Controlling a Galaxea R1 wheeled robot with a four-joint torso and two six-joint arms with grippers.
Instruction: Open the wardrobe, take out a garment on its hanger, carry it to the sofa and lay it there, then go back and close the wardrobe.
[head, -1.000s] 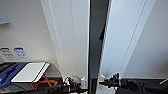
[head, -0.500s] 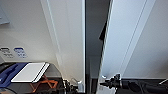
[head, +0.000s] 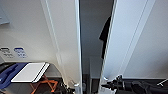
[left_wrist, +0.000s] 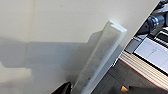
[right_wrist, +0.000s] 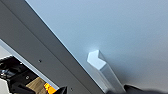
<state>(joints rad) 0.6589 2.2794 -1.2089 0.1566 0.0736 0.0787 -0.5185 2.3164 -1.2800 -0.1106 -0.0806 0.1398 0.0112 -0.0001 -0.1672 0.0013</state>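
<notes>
The white wardrobe stands close in front of me with its left door (head: 65, 37) and right door (head: 127, 37) swung partly out and a dark gap between them. Inside the gap hangs the black garment (head: 105, 35); the right door's edge hides its right side. My left gripper (head: 73, 86) is at the left door's handle (left_wrist: 100, 57). That white bar runs down between the dark fingertips (left_wrist: 64, 88), and the left gripper (left_wrist: 100, 90) is open around it. My right gripper (head: 106, 83) is at the right door's handle (right_wrist: 102, 66), and this right gripper (right_wrist: 96, 90) is likewise open around the bar.
A white flat board (head: 30, 72) on an orange frame (head: 46, 83) stands low at the left, beside something blue (head: 8, 73). Labelled wall plates (head: 18, 51) sit on the white wall at left. My dark right arm (head: 140, 86) reaches in from the right.
Both wardrobe doors have swung further out and the gap between them has widened, showing more of the black garment. Both grippers stay at the handles.
</notes>
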